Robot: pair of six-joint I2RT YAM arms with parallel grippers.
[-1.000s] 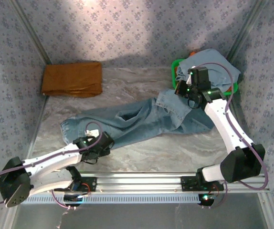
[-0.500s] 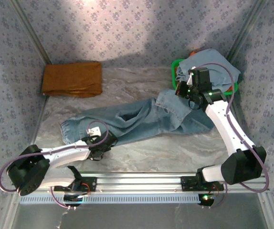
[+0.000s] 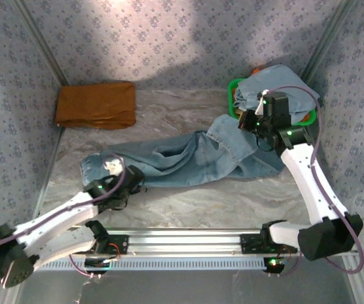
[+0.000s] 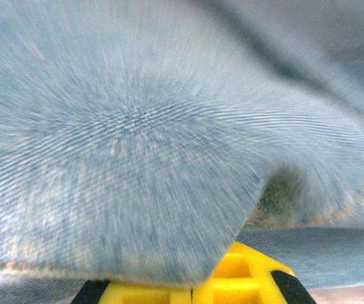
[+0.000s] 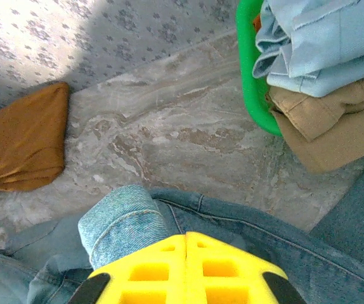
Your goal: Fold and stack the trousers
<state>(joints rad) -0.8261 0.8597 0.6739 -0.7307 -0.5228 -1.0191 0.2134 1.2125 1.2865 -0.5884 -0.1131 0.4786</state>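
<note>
The jeans (image 3: 188, 161) are lying unfolded across the middle of the frame, so folding and stacking are both waiting. The left gripper (image 3: 110, 168) is pinching their leg end at lower left. The right gripper (image 3: 250, 120) is clamping their waist end at upper right.

Your two arms share one build: white tubular links (image 3: 55, 218) joined by blocky black joint housings (image 3: 325, 234). A thin purple cable (image 3: 290, 87) loops along each arm, and small green lights (image 3: 101, 187) glow near the wrists. Your finger pads (image 5: 150, 272) are bright yellow plastic, moulded with square recesses and edged in black at the outer corners.
</note>
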